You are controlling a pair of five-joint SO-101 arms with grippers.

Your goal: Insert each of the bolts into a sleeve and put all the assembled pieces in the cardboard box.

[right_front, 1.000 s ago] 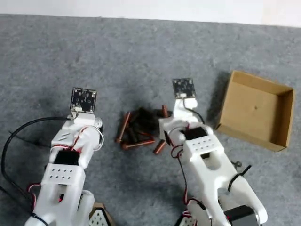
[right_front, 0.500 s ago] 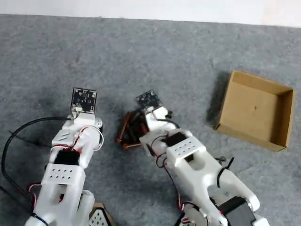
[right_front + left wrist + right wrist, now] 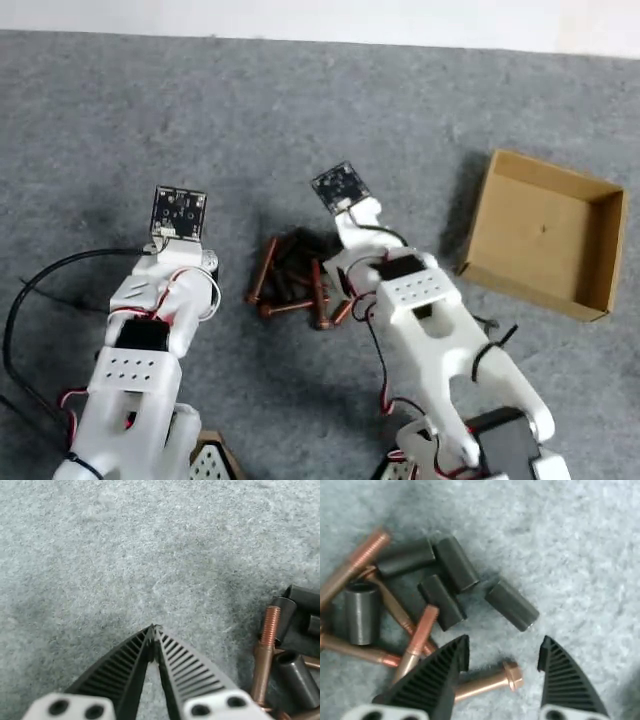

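Copper bolts and dark sleeves lie loose in a pile point(image 3: 295, 275) on the grey carpet between the two arms. My right gripper point(image 3: 505, 647) hangs open over the pile's edge, with one copper bolt point(image 3: 487, 681) lying between its fingers and a dark sleeve point(image 3: 512, 605) just beyond. More sleeves point(image 3: 454, 562) and bolts point(image 3: 417, 637) lie beside it. My left gripper point(image 3: 153, 630) is shut and holds nothing; it sits low over bare carpet beside the pile, with a bolt point(image 3: 265, 652) and a sleeve point(image 3: 299, 679) off to one side. The cardboard box point(image 3: 545, 230) stands at the right.
The box's near wall point(image 3: 520, 285) lies a short way right of the right arm point(image 3: 420, 310). Cables trail from the left arm point(image 3: 150, 330) at the lower left. Open carpet stretches behind the pile and at the far left.
The right arm swung left over the pile, then came back a little to the right and farther out. One bolt in the pile has shifted and now lies lengthwise by the arm. The left arm has kept still.
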